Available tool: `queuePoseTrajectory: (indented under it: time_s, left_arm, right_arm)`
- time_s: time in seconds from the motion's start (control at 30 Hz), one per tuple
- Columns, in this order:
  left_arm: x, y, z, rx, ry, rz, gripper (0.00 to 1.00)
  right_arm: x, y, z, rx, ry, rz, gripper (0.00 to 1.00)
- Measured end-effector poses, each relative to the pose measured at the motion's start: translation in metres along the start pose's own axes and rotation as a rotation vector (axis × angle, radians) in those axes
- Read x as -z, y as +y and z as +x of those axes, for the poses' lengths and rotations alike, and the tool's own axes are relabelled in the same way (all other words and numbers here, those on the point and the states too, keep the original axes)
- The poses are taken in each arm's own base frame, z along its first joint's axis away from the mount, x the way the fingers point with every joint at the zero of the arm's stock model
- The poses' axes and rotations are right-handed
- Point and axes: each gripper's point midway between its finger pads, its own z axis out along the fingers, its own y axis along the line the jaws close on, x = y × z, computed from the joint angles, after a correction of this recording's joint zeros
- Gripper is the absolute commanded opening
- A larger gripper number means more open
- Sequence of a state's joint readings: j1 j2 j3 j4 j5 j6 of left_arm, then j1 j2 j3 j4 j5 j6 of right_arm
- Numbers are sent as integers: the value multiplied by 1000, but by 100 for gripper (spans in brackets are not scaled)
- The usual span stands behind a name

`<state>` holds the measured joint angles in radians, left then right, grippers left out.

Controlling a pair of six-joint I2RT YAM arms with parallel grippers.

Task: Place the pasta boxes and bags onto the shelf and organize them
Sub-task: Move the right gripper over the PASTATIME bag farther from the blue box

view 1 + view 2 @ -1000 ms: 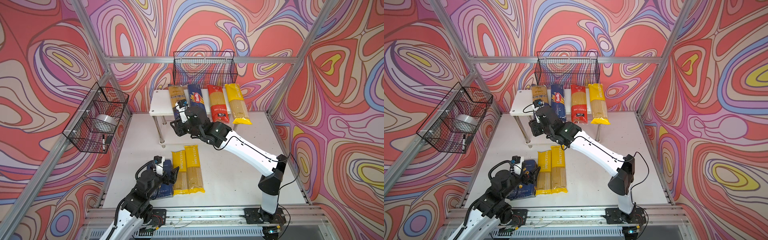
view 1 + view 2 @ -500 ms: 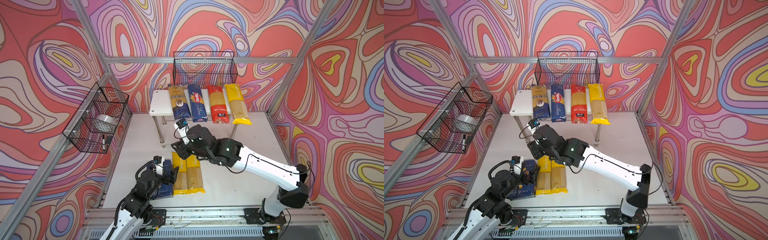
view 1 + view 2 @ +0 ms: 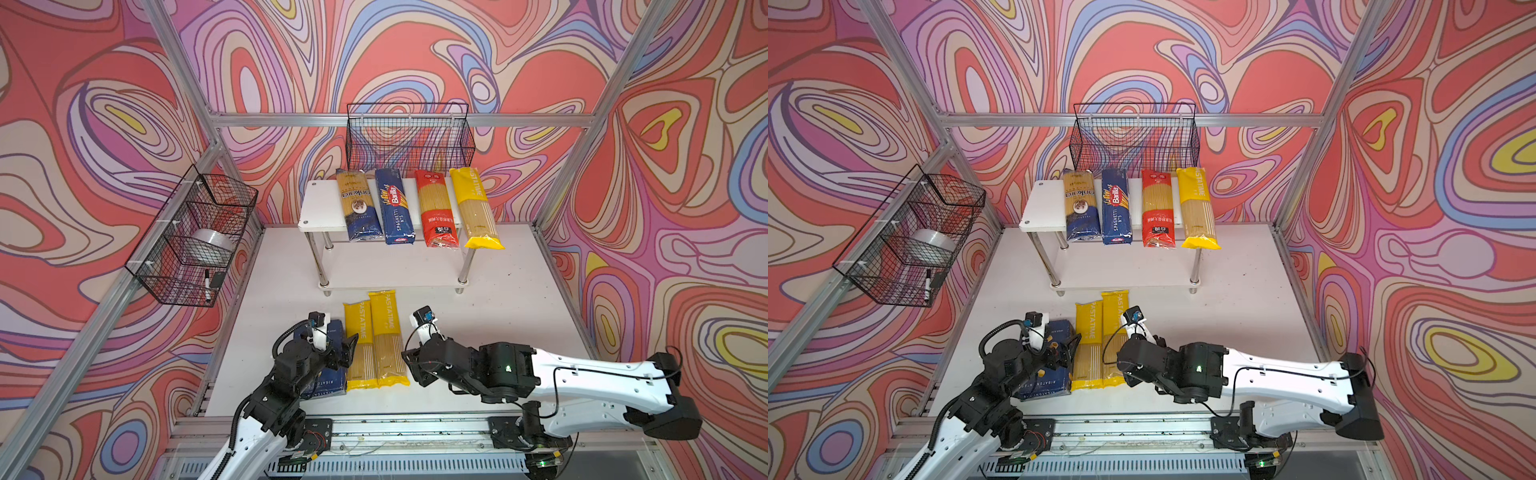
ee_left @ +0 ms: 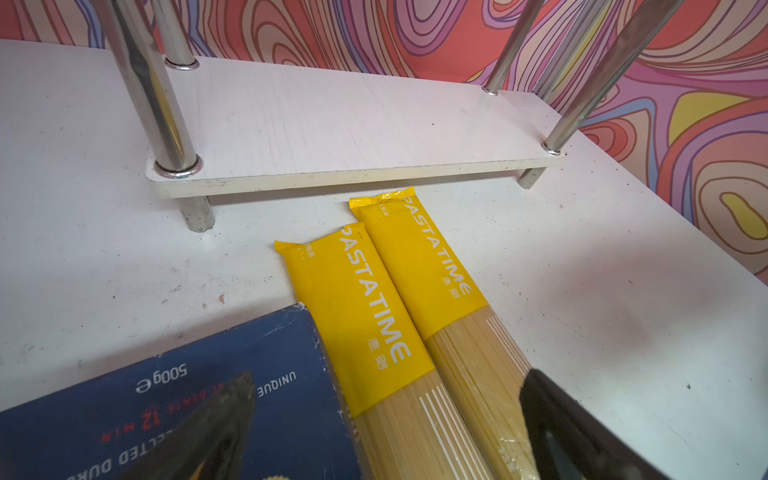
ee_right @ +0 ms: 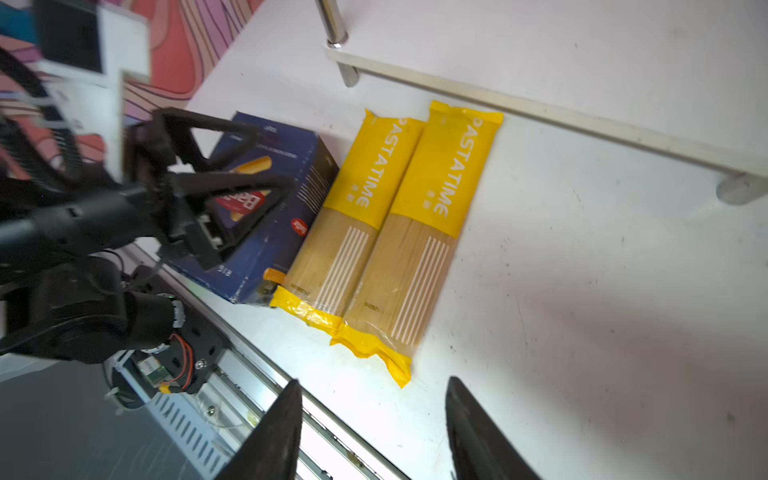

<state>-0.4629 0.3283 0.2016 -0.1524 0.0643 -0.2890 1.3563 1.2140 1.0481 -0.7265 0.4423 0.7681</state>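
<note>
four packs on the shelf, three left on the table
two yellow bags and the box lie before it; right gripper beside them, left gripper above, both open, empty.

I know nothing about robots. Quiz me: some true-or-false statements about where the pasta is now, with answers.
1. Four packs lie on the shelf's top board. True.
2. The red bag lies on the table. False: it is on the top board.
3. Two yellow bags lie side by side on the table. True.
4. The right gripper holds a yellow bag. False: its jaws stand apart, empty.
5. The wide box sits on the lower board. False: it lies on the table beside the yellow bags.
</note>
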Motion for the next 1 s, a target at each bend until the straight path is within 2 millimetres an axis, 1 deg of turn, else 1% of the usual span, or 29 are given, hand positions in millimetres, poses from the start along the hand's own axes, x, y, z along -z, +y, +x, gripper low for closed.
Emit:
queuePoseTrajectory:
  time_s: [0.1, 0.2, 0.33, 0.5, 0.67, 0.77, 0.93, 1.0]
  left_arm:
    - [0, 0, -1, 0, -4, 1, 100]
    - [0, -1, -1, 0, -3, 4, 100]
    - [-1, -2, 2, 1, 10, 11, 100]
    - [-5, 0, 9, 1, 47, 5, 100]
    - [-7, 0, 11, 2, 57, 2, 100]
    - [-7, 0, 10, 2, 53, 2, 100]
    - [-7, 4, 9, 2, 48, -22, 100]
    - [-7, 8, 9, 4, 42, -41, 100]
  right_arm:
    - [-21, -12, 25, -15, 48, 50, 68]
    - [-36, -22, 47, -38, 70, 71, 71]
    - [-50, -33, 66, -61, 92, 100, 73]
    - [-61, -33, 75, -92, 86, 94, 81]
    - [-75, -35, 83, -95, 101, 85, 84]
    - [-87, -37, 78, -107, 108, 76, 86]
    - [-105, -49, 59, -148, 109, 52, 88]
    - [-112, -52, 57, -132, 121, 59, 89]
